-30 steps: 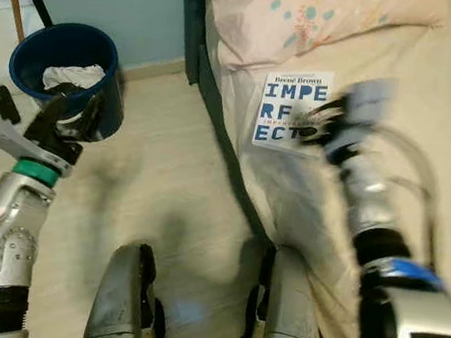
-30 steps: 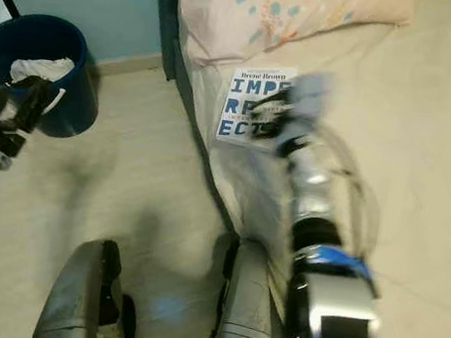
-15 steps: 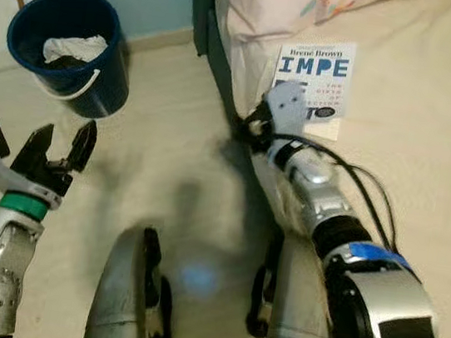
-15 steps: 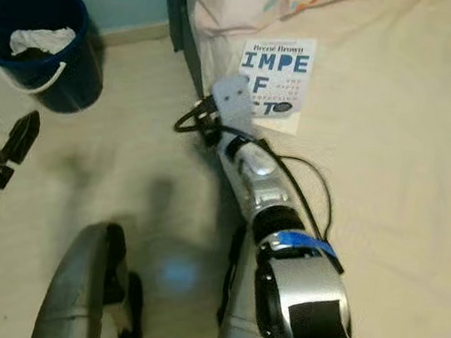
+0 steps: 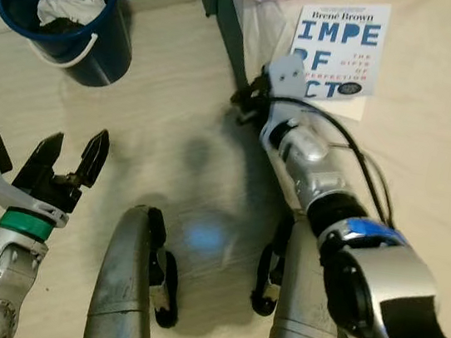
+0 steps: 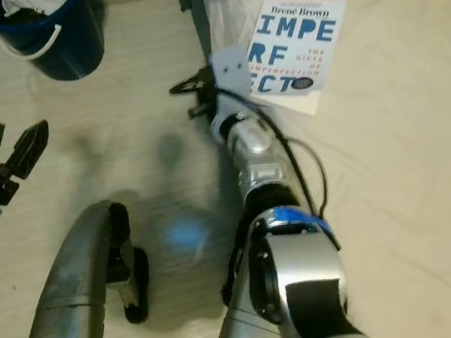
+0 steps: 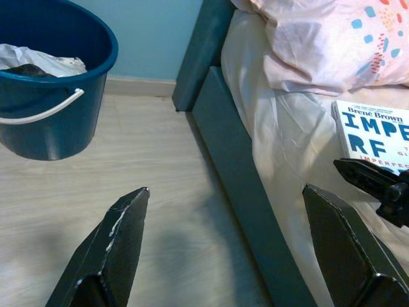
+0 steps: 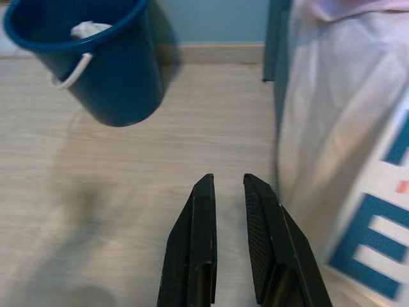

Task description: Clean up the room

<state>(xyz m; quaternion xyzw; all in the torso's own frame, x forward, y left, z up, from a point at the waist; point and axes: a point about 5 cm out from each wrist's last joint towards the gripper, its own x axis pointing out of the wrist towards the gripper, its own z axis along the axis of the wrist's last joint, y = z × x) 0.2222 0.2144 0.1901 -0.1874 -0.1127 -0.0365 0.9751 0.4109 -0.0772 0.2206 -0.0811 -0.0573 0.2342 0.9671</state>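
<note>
Pulled back off the book [image 5: 336,48], the right gripper [image 8: 230,211] now hangs at the bed's [image 5: 431,139] edge, fingers nearly together, empty. Left gripper [image 5: 70,160] waits spread wide over the floor [image 5: 172,128], near the blue bucket [image 5: 63,12].

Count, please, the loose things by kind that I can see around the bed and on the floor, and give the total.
Book: 1, lying on the bed
Bucket: 1, dark blue, standing on the floor
Crumpled white cloth: 1, inside the bucket
Pillow: 1, on the bed above the book
Total: 4
</note>
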